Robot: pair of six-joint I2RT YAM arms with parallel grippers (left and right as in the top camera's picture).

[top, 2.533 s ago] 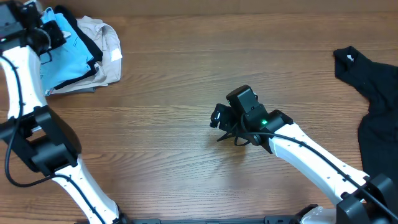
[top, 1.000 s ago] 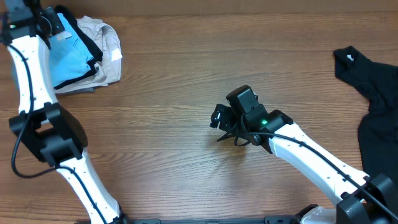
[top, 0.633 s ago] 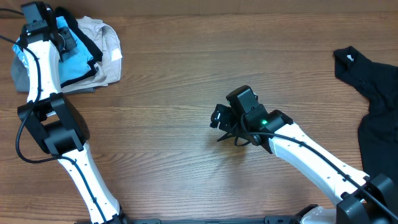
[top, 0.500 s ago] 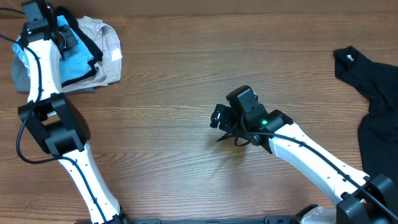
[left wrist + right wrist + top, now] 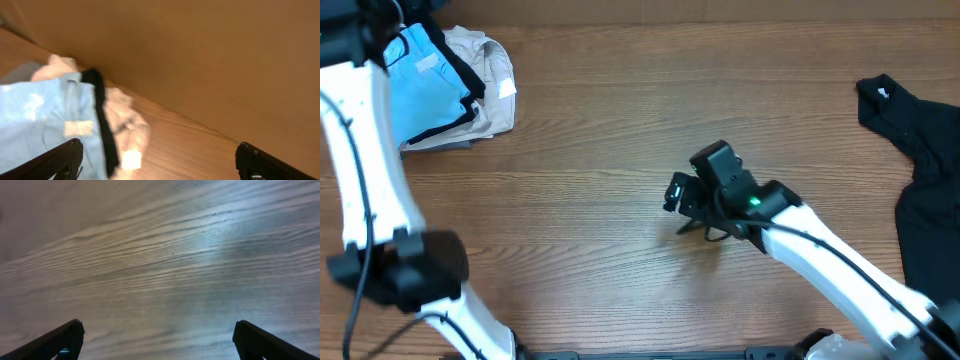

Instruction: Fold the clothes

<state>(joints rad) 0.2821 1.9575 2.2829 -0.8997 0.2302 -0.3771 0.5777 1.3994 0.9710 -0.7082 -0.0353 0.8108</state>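
Note:
A folded light blue T-shirt [image 5: 428, 82] lies on top of a small pile at the table's far left corner. In the left wrist view this light blue T-shirt [image 5: 35, 125] appears at the lower left, with a black band [image 5: 102, 125] of cloth beside it. My left gripper [image 5: 159, 148] hovers above the pile's right side, open, with nothing between its fingers. A black shirt [image 5: 925, 170] lies spread at the right edge. My right gripper [image 5: 688, 210] stands open over bare wood mid-table; the right wrist view shows this right gripper [image 5: 157, 326] empty.
A beige garment [image 5: 498, 72] lies under and beside the blue one, seen also as the beige garment [image 5: 127, 125] in the left wrist view. The left arm [image 5: 365, 150] rises along the left edge, blurred. A brown wall [image 5: 200, 55] stands behind the table.
My left gripper has gone from shut to open and has pulled up and back from the pile, leaving the blue shirt lying there. The right gripper has shifted slightly to the right.

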